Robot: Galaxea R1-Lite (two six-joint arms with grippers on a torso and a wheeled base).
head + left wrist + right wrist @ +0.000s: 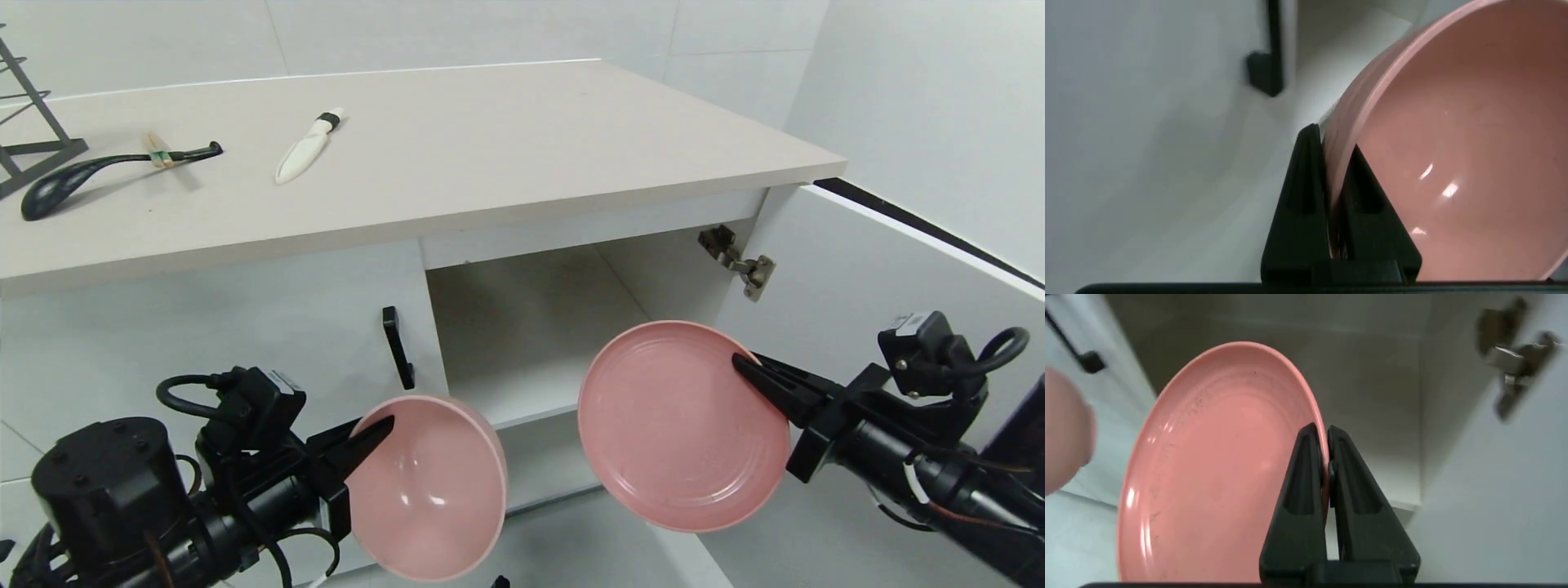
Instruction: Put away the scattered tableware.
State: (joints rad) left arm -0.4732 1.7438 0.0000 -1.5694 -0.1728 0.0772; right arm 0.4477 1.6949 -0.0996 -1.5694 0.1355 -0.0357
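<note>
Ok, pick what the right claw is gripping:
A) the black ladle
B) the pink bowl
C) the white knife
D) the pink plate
D: the right claw is clamped on the rim of the pink plate, holding it tilted up on edge.

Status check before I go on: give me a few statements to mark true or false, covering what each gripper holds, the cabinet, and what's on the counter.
1. The left gripper is shut on the rim of the pink bowl. True.
2. The right gripper holds a pink cup. False: it grips a pink plate by its rim.
3. The right cabinet door is closed. False: it stands open, with the inside of the cabinet in view.
4. A black spoon lies on the countertop. True.
5. The white knife lies inside the cabinet. False: it is on the countertop.
</note>
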